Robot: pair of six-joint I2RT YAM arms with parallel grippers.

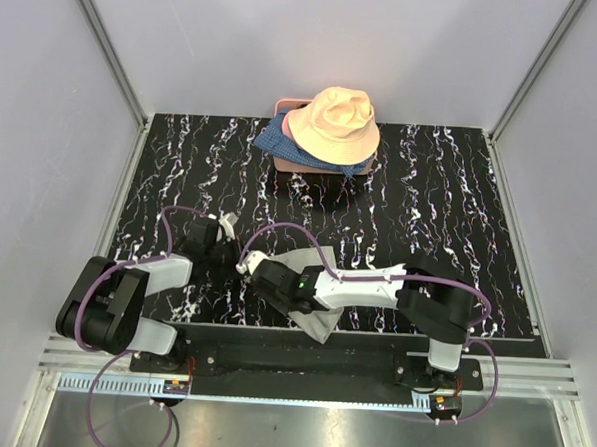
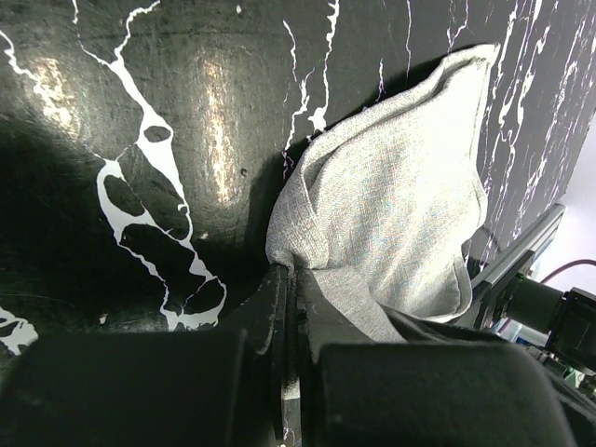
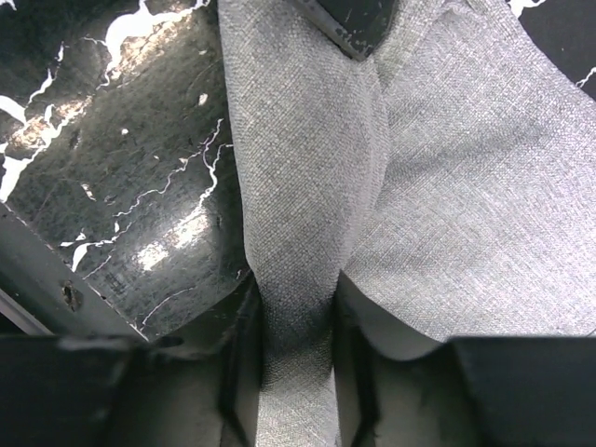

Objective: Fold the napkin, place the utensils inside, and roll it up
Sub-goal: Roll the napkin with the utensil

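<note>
Folding step: the napkin (image 2: 391, 205) sits bunched at the near edge of the desk (image 1: 429, 210), one edge pinched in the closed left hand (image 2: 291, 279), a fold clamped by the right hand (image 3: 296, 321). Next, both should draw it over flat, edges matched.

The napkin (image 3: 447, 205) is matt, coarse-woven grey cloth on a glossy black marbled table (image 2: 186, 112).

napkin (image 1: 318, 327) in front, hat (image 1: 334, 123) far behind
</note>
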